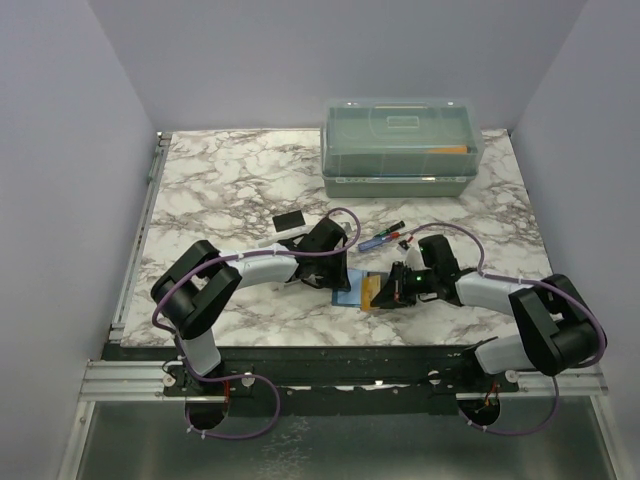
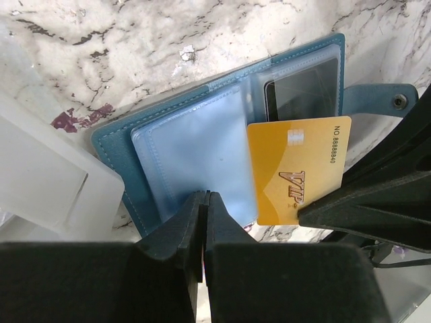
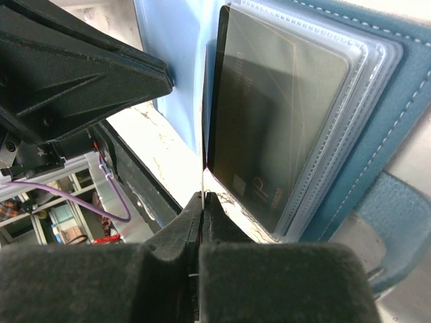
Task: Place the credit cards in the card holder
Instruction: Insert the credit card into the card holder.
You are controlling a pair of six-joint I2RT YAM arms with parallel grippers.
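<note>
As right hand (image 3: 203, 197) pinches card (image 2: 296, 168), it overlaps holder (image 2: 120, 145).

The left arm (image 1: 250, 268) and right arm (image 1: 490, 290) were each folded low and reached inward, with their wrists close together. The left gripper (image 2: 204, 198) was closed, fingers pinching a clear sleeve of the card holder (image 2: 121, 145). The right gripper (image 3: 202, 196) was closed on the edge of a yellow card (image 2: 296, 168).

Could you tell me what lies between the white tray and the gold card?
The open card holder and its clear sleeve, in the left wrist view.
</note>
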